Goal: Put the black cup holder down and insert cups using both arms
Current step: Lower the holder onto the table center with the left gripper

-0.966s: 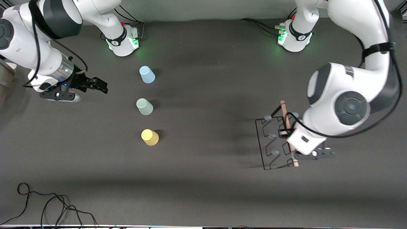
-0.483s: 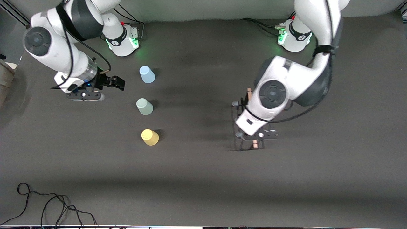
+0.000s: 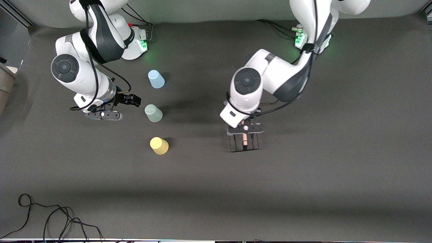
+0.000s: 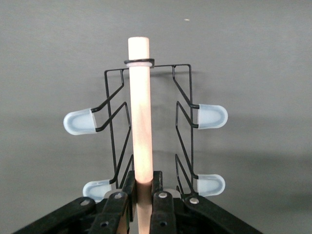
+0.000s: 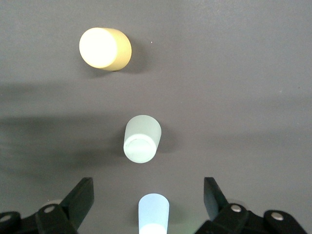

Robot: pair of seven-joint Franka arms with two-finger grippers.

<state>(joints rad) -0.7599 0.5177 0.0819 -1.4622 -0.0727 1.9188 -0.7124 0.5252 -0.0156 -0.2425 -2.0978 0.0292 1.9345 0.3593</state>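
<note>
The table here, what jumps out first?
The left end effector is shut on the wooden handle of a black wire rack over mid-table. Three upturned cups line up toward the right arm's end: blue, green, yellow, with the open right end effector beside them.

Even, diffuse overhead light falls on the dark matte tabletop [image 3: 337, 189]. Soft broad shadows trail beside the cups [image 3: 155, 113]. Green glow surrounds both bases. Focus is sharp.
</note>
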